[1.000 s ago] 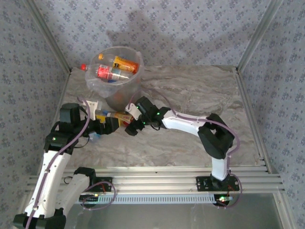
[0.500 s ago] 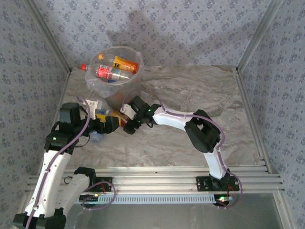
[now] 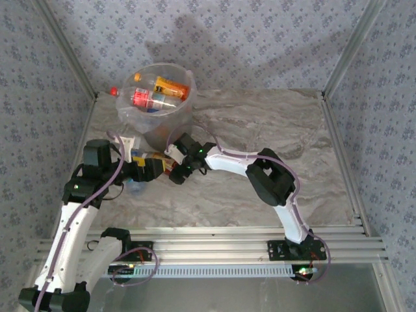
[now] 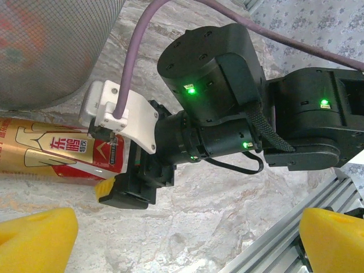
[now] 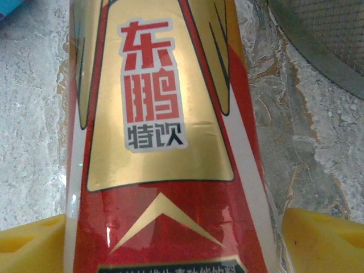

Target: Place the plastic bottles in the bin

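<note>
Your right gripper (image 5: 173, 242) straddles the red-and-gold bottle (image 5: 159, 114), one yellow pad (image 5: 28, 244) at each flank. They look to be touching the label, but whether they are truly squeezing I cannot tell. The bottle lies on its side on the table, its long axis running straight out ahead of the hand and square to the closing line of the jaws. The lettering reads upright from the wrist, so the neck probably points away from you; the cap is out of sight.

Watch three things. You seem to hold one end and not the middle, so a lift could let the far end droop and the smooth label slide between the pads. The bin (image 5: 330, 40) stands just ahead and to the right of the fingers, near enough that a careless rise could knock its wall. Your left gripper (image 4: 185, 244) hangs wide open and empty directly opposite the right hand, very close, so a swing that way risks a clash.
</note>
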